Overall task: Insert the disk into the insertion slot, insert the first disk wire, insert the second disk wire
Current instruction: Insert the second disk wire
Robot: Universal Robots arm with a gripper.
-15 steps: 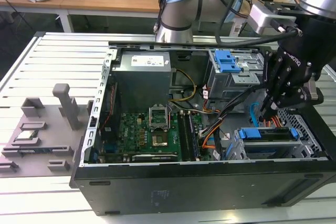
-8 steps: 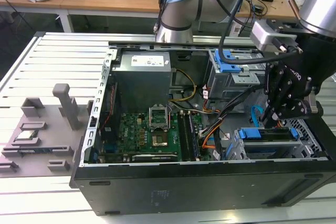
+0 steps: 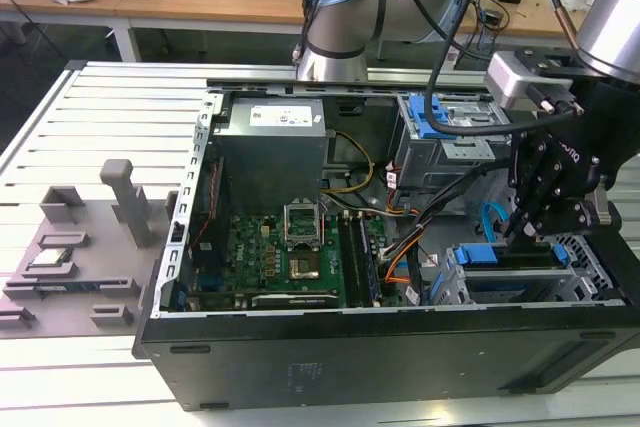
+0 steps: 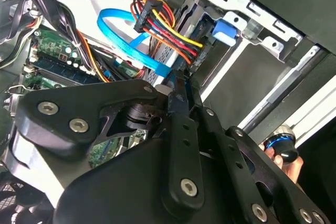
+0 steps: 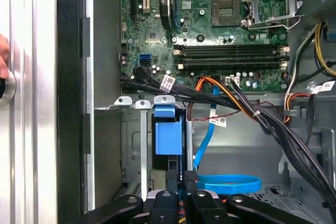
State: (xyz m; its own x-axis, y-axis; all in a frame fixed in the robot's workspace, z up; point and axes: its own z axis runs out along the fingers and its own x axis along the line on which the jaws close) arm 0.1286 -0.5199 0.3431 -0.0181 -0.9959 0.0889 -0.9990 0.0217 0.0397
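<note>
Disk seated in its bay, pincer down at the cable end

The flat silver disk with its bright blue plastic bracket (image 3: 503,255) lies in the low perforated-metal insertion slot (image 3: 590,265) at the near right corner of the black computer case (image 3: 380,352) on the table. The black pincer (image 3: 527,229) hangs just above it, fingers drawn close together; whether they grip a plug I cannot tell. The flat blue data cable (image 5: 231,184) and the bundled red, yellow and black power wires (image 4: 168,32) crowd the spot, so a misaligned plug could likely jam or snag them.
</note>
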